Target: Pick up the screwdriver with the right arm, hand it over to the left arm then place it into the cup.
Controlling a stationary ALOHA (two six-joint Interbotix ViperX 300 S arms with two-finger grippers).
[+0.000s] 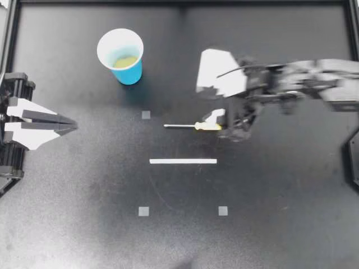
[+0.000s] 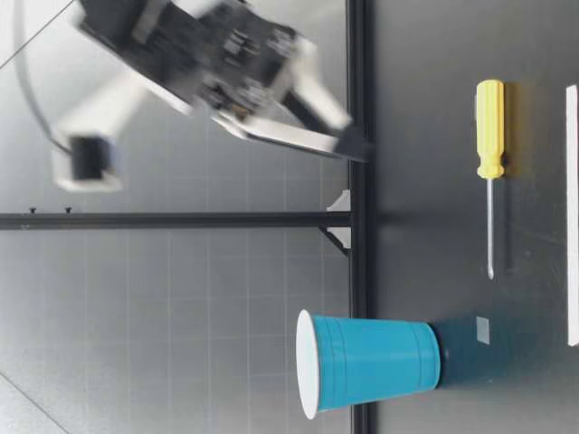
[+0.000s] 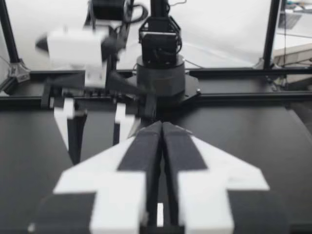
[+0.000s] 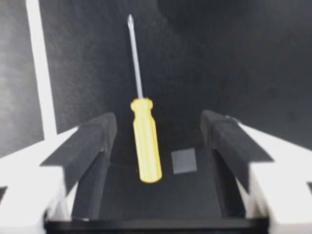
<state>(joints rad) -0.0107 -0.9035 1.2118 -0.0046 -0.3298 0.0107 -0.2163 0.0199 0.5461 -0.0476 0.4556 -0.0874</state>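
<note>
- Black table [image 1: 269, 224], bounded by dark rails, is shown from above.
- Held open over it is the right gripper [image 1: 224, 124]. Its fingers [image 4: 92, 141] are spread wide to either side of a yellow handle, which is touched by neither.
- Flat on the table lies the screwdriver [image 1: 193, 126], its shaft pointed away from the right gripper.
- Just beside the handle, between the fingers, a grey square [image 4: 184, 161] is seen on the table.
- Parallel to the screwdriver, and near it, a white strip [image 1: 183, 161] is laid.
- Well apart from the screwdriver, the blue cup [image 1: 120, 56] is stood upright, mouth up.
- At the table's left edge the left gripper [image 1: 73, 124] is closed, its fingers [image 3: 146, 151] pressed together, well apart from cup and screwdriver.
</note>
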